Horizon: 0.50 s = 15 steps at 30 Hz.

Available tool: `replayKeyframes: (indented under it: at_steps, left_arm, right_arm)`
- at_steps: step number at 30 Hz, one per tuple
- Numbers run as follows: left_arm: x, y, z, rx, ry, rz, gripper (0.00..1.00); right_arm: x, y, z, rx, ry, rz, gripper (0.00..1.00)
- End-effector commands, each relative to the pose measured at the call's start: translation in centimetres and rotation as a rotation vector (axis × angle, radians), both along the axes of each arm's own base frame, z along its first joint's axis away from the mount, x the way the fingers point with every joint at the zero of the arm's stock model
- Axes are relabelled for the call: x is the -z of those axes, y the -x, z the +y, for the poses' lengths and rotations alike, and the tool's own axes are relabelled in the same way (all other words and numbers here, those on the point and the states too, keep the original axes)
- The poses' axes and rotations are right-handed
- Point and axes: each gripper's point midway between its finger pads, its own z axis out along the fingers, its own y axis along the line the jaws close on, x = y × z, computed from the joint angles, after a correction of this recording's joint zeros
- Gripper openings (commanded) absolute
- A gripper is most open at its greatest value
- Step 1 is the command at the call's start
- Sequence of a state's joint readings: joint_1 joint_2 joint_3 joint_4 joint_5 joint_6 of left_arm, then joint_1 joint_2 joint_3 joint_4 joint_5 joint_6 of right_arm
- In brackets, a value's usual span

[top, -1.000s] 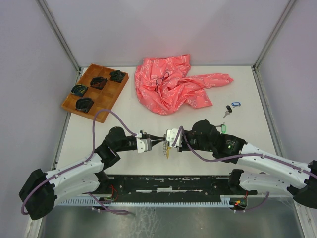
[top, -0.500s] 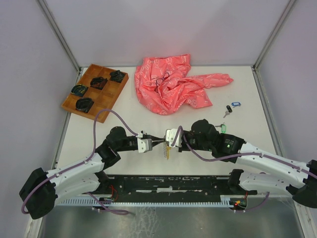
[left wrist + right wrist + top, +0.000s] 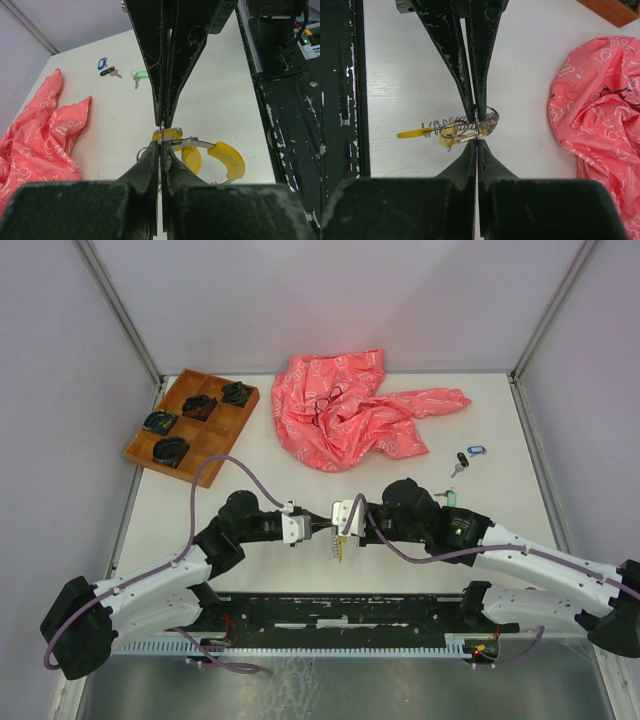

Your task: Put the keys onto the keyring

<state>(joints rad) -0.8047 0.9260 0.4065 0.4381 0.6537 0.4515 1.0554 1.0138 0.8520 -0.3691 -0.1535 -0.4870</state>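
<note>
Two hands meet tip to tip, well above the near middle of the bench.

Left hand: jaws pressed together, pinching the thin wire of the keyring.

Right hand: jaws likewise closed, on that same wire from the opposite side. Which strand each one grips is too fine to tell.

The keyring's own yellow clip and coil hang just beside the tips.

Judgement: the step in hand is holding the keyring's wire between both hands. To do it well, keep both grips firm on the wire. Do not pull the two apart, or the ring may spring out of both grips.

The green key, black key and blue key lie well apart to the right, not yet threaded.
</note>
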Motion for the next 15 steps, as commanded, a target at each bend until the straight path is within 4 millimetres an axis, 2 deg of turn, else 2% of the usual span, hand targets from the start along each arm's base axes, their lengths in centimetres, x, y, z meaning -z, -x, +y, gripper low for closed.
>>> replayKeyframes:
  at_steps: [1, 15]
  left_arm:
    - [-1.62, -0.55, -0.52, -0.012, 0.015, 0.0, 0.03]
    - [-1.73, -1.02, -0.66, -0.055, 0.014, 0.103, 0.03]
  right_arm:
    - [-4.34, -0.47, 1.64, -0.024, -0.112, -0.057, 0.0]
    - [-3.81, -0.51, 1.2, -0.041, -0.081, -0.095, 0.01]
